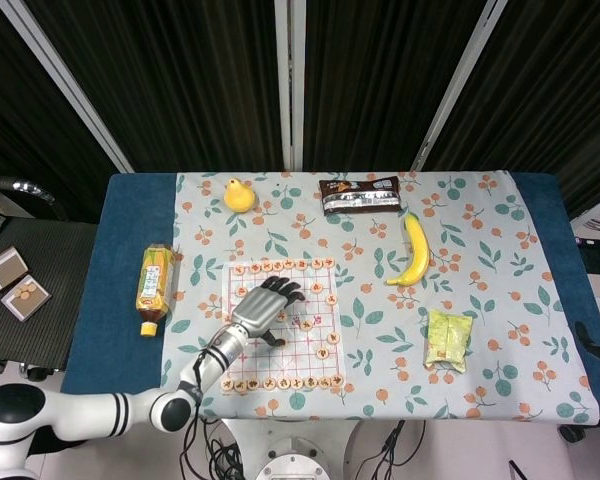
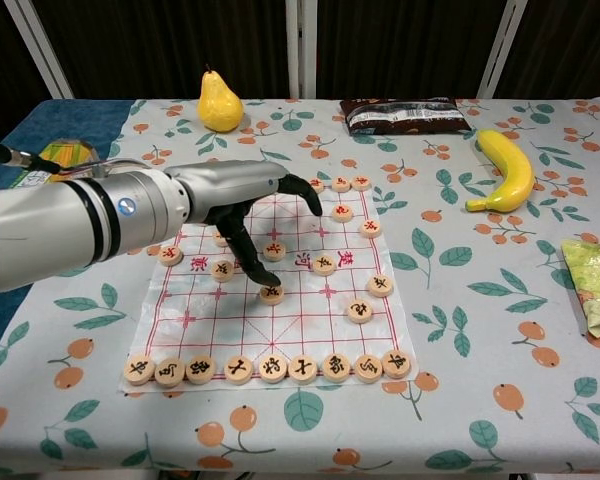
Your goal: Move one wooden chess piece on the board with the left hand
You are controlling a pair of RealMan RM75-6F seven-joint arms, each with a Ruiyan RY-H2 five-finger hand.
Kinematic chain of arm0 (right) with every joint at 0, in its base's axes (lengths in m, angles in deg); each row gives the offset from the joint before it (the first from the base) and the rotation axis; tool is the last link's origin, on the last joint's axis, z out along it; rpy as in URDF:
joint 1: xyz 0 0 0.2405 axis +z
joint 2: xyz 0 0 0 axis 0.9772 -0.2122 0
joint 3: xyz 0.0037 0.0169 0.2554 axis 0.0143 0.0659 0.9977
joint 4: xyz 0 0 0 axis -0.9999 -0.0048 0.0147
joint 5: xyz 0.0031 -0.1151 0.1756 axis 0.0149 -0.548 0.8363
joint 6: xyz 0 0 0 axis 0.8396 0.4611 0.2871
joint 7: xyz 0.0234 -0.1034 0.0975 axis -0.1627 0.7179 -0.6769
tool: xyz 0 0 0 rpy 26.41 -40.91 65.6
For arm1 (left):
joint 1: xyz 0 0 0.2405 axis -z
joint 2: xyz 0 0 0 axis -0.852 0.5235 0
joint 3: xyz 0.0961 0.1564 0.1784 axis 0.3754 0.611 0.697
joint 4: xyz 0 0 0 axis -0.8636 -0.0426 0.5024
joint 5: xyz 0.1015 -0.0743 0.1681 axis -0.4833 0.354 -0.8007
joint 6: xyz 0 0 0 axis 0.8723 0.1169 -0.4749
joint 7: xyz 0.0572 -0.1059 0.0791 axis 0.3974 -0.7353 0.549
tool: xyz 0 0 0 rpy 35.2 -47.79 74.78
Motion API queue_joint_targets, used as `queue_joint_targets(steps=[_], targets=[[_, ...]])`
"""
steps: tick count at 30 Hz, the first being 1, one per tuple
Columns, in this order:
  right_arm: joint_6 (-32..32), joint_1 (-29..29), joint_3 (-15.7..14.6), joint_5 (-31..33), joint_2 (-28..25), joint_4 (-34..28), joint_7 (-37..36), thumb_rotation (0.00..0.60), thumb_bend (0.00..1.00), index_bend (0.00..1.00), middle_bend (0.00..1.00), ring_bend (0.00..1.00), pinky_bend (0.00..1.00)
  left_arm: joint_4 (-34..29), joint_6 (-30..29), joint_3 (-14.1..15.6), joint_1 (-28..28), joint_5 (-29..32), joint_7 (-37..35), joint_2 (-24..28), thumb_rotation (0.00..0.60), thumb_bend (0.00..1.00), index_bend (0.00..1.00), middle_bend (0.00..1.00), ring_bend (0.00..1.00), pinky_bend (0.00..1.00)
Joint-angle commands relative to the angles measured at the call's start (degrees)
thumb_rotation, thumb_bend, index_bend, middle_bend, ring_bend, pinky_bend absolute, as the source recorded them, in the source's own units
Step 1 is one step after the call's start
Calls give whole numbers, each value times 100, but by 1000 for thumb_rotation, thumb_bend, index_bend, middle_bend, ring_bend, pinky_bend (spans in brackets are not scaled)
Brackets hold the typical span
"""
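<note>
Over the white red-lined chess board (image 1: 280, 325), in the head view, the left hand (image 1: 264, 306) hovers with dark fingers spread, holding nothing. The right hand is partly in sight at the right edge. In the chest view, one fingertip (image 2: 267, 281) reaches down to a round wooden chess piece (image 2: 272, 294) near the board's middle; whether they touch is unclear.

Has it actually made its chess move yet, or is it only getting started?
Only starting. Done: the left hand is over the board. In hand: its thumb tip is down on or just above a wooden piece near the centre, with no clear grip. Left: grasp it, shift it, let go. The right hand is partly in view.
</note>
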Motion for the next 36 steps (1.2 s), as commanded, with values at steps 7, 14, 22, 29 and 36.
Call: queue_joint_targets(steps=[7,14,22,29,36], targets=[[-32,-53,27,33,-10,84,-152,600,226,0,0,0,0,367,102,-128,335,207,-345,-339,600,153,273,66,0,0],[-106,-123,71,83,-21,199,-316,600,226,0,0,0,0,877,164,-90,547,97,-526,-714,600,173,312,69,0,0],[-24,-127,81,119,32,362,-480,600,225,0,0,0,0,1229,30,-65,607,-156,-716,-938,600,200,361,79,0,0],[10,-123,87,119,55,420,-513,600,226,0,0,0,0,1533,-184,80,616,-349,-542,-1062,600,248,386,80,0,0],[40,-116,82,104,70,420,-500,600,226,0,0,0,0,1519,-163,170,562,-285,-467,-1039,600,247,401,80,0,0]])
